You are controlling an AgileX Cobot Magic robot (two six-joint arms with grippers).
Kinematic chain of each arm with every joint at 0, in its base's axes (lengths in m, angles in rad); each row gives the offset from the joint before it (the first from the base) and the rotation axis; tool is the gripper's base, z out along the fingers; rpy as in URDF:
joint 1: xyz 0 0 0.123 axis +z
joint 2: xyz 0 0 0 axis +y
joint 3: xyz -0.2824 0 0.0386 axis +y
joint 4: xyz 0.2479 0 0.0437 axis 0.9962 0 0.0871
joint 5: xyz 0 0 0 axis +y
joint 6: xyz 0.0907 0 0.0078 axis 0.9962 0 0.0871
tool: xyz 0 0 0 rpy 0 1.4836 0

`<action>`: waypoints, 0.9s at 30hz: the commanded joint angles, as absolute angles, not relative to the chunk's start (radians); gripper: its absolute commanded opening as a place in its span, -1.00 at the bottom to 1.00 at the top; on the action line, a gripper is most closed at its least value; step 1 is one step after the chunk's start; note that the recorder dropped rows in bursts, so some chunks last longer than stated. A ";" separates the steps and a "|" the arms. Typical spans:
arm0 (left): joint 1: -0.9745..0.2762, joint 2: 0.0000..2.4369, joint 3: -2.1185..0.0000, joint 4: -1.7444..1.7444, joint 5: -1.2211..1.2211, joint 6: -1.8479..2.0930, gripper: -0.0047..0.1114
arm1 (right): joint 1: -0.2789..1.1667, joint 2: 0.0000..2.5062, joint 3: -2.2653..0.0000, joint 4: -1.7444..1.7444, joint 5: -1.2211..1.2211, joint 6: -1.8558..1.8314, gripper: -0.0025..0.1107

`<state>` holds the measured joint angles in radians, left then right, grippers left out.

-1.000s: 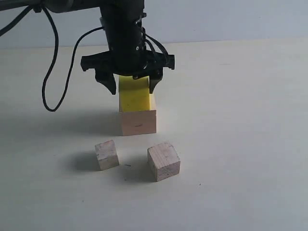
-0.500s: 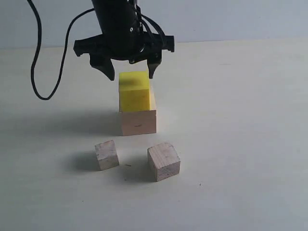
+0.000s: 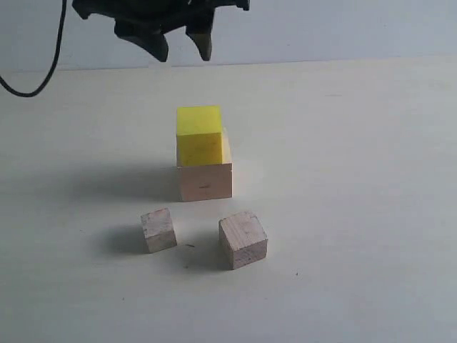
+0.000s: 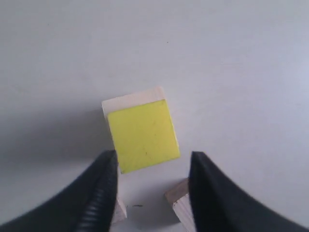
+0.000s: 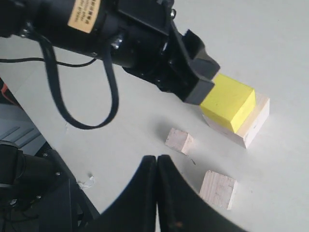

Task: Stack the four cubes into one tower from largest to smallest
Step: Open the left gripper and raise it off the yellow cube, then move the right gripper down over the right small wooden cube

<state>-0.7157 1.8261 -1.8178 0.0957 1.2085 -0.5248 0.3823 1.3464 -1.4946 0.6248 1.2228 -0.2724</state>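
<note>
The bright yellow cube (image 3: 198, 136) rests on the largest pale wood cube (image 3: 206, 182), shifted toward its left front edge. In front of this pair lie the smallest greyish cube (image 3: 158, 230) and the mid greyish cube (image 3: 243, 239), apart on the table. High above the pair, my left gripper (image 3: 183, 51) hangs open and empty. From the left wrist, its fingers (image 4: 107, 166) frame the yellow cube (image 4: 143, 135). My right gripper (image 5: 157, 158) is shut with nothing in it, off to the side of the smallest cube (image 5: 179, 140) and mid cube (image 5: 218, 189).
A black cable (image 3: 43, 71) loops down from the left arm (image 5: 145, 43) at the table's back left. The right wrist view shows the table's edge with dark stand parts (image 5: 29, 193) beyond it and a paper scrap (image 5: 87, 181).
My left gripper has risen straight up off the yellow cube, leaving it resting on the pale wood cube. The two loose cubes have not moved.
</note>
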 commanded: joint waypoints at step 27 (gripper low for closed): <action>-0.719 1.119 -1.338 0.378 0.956 -0.472 -0.92 | 0.384 1.340 -1.163 0.467 1.076 -0.215 -0.96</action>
<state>-0.7157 1.1796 -1.4642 0.4071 1.0680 -0.4601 0.3823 1.3464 -1.2117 0.4727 1.1206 -0.1983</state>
